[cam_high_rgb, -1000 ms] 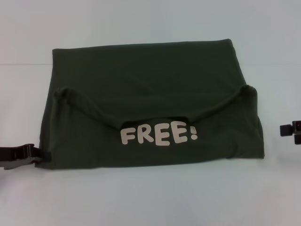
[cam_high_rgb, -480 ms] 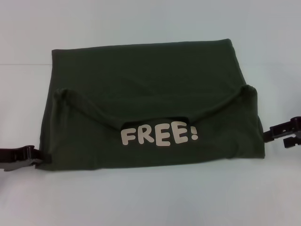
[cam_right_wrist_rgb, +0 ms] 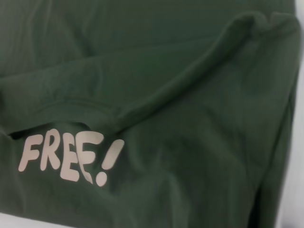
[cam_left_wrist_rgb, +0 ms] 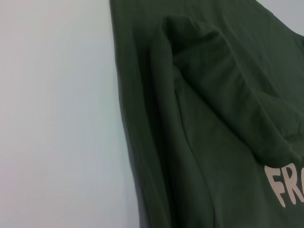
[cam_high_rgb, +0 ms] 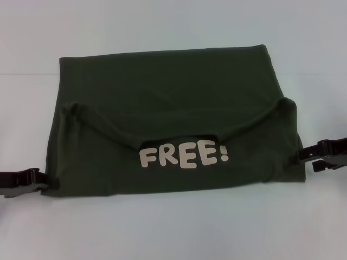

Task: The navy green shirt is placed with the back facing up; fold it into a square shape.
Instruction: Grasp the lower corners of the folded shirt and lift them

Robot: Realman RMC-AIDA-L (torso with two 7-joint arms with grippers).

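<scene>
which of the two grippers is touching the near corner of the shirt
The left gripper, at the shirt's near left corner; the right gripper meets the right edge farther up.

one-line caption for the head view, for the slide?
Partly folded navy green shirt on the table, "FREE!" lettering showing, left gripper and right gripper at its near side edges.

A plain test bench or lab setting is suggested. Only a bare, pale white tabletop (cam_high_rgb: 173, 227) is seen. No room features can be made out.
</scene>
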